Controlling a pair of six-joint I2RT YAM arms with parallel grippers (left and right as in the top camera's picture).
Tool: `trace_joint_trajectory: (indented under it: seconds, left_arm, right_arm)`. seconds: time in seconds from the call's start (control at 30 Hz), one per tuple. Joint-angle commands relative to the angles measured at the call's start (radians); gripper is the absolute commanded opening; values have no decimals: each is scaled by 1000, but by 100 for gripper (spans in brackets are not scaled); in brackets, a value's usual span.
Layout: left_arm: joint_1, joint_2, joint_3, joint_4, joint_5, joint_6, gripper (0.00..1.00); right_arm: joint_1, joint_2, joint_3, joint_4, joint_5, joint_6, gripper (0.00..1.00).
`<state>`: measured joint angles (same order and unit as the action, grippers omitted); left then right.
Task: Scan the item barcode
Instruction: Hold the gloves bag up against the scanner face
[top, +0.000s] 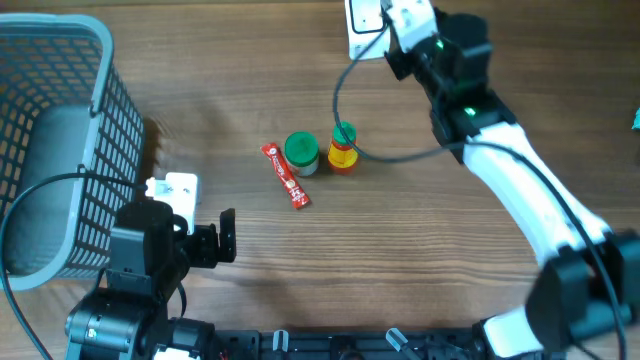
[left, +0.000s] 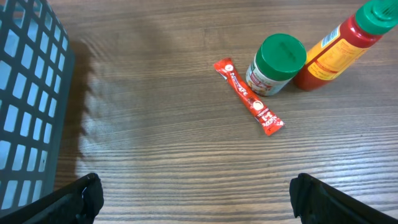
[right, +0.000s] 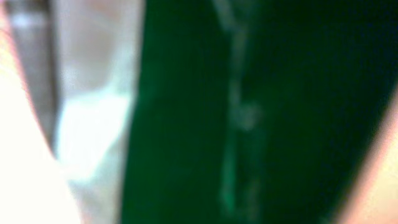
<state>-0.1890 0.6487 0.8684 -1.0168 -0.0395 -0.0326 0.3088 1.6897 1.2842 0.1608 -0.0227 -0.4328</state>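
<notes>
Three items sit mid-table: a red sachet (top: 286, 176) (left: 249, 96), a green-lidded jar (top: 301, 153) (left: 277, 64) and a red and yellow bottle (top: 342, 148) (left: 339, 43) with a green cap. My left gripper (top: 200, 228) (left: 199, 202) is open well above bare wood, short of the sachet, with nothing between its fingers. At the far edge my right gripper (top: 392, 22) is shut, and the arm's dark cable (top: 338, 100) loops down past the bottle. The right wrist view is only a dark green and white blur.
A blue-grey mesh basket (top: 60, 150) (left: 25, 106) stands at the left, close beside my left arm. The right arm reaches from the near right corner to the far edge.
</notes>
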Motion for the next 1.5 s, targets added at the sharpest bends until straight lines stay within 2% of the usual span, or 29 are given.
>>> trace_joint_trajectory:
  seconds: [0.0,0.3,0.53,0.7,1.1,1.47]
  left_arm:
    - [-5,-5,-6,3,5,-10,100]
    - [-5,-5,-6,3,5,-9,100]
    - [-5,-5,-6,3,5,-10,100]
    - [-5,-5,-6,3,5,-9,100]
    - [-5,-5,-6,3,5,-9,100]
    - [-5,-5,-6,3,5,-9,100]
  right_arm:
    - [2,123,111,53,42,-71,5]
    - [14,414,376,83,38,-92,5]
    - [68,522,423,133,128,-228,5]
    - [84,563,423,189,205,-315,5]
    - [99,594,423,192,240,-455,4]
    - [111,610,423,203,232,-401,5]
